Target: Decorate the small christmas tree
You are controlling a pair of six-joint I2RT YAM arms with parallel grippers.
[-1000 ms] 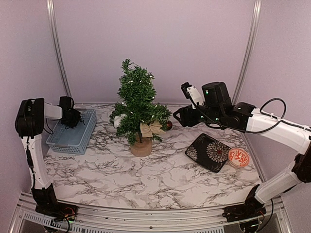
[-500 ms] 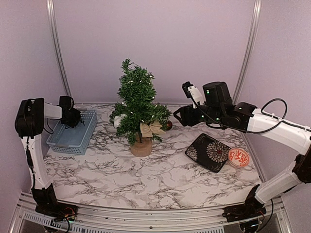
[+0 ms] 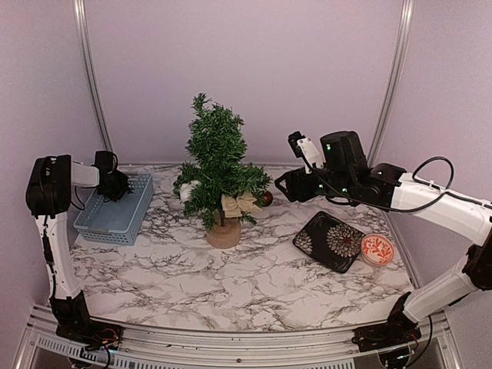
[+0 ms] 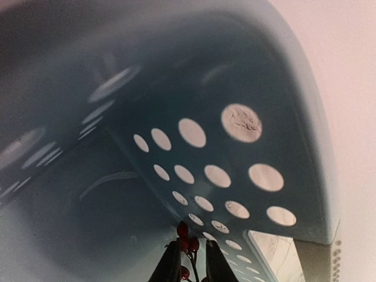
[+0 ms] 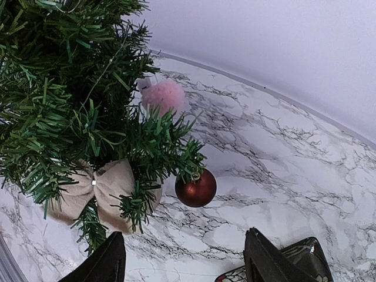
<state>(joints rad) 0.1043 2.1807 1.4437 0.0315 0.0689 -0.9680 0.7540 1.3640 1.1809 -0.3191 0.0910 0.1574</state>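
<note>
Left fingers (image 4: 170, 265) part open at red berry sprig (image 4: 184, 234) inside perforated blue plastic basket (image 4: 247, 170); right fingers (image 5: 109, 263) apart, empty. Pickup step; next: lift toward small green christmas tree (image 3: 219, 165).

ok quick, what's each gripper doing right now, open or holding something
Left gripper: part open at a red berry sprig inside the blue basket.
Right gripper: open, empty, near the red bauble on the small christmas tree.

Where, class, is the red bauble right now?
Right wrist view: the red bauble hangs from a low branch of the small christmas tree, just right of the beige bow.
</note>
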